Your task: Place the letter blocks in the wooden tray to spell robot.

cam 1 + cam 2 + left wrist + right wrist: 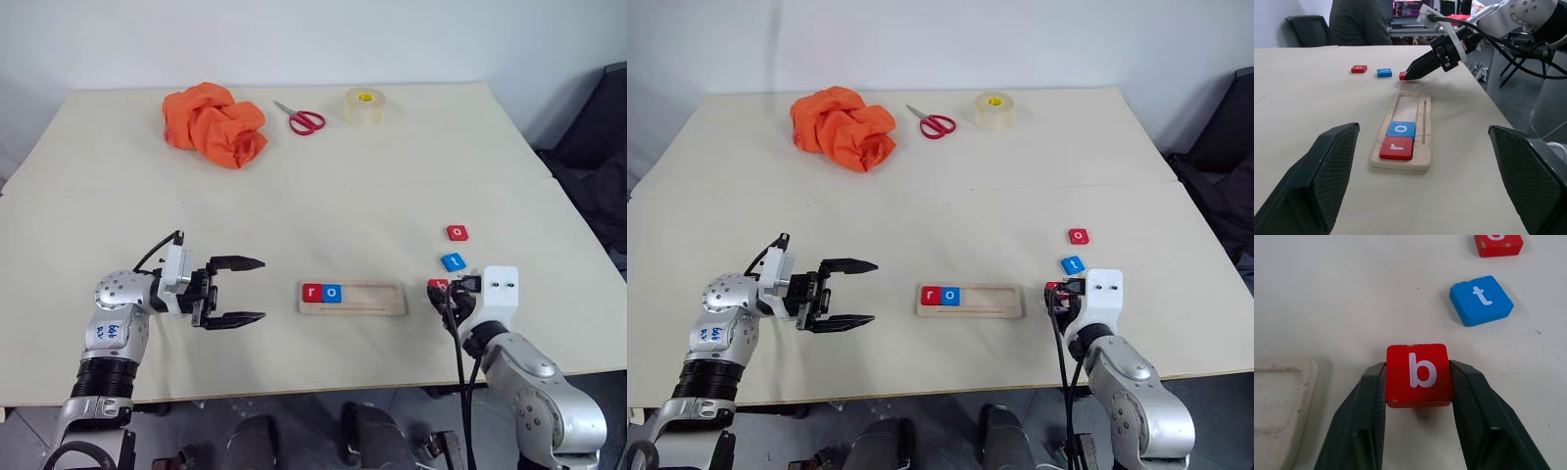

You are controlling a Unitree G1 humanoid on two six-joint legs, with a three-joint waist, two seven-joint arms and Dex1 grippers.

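Our right gripper [1419, 382] clamps the b block [1419, 374]; a thin grip may drop it before the wooden tray [377, 297] at 9 o'clock; our left gripper [239, 292] gapes empty

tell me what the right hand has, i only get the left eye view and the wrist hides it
Observer: The right hand has its fingers on both sides of the red b block.
Operator: lifted yet
Observer: Cannot tell; the block sits low, just off the end of the wooden tray.
Operator: whats in the tray
Observer: A red r block at the end, a blue o block touching it; the rest of the groove is bare.
Operator: left hand
Observer: The left hand is wide open, holding nothing, pointing at the tray.
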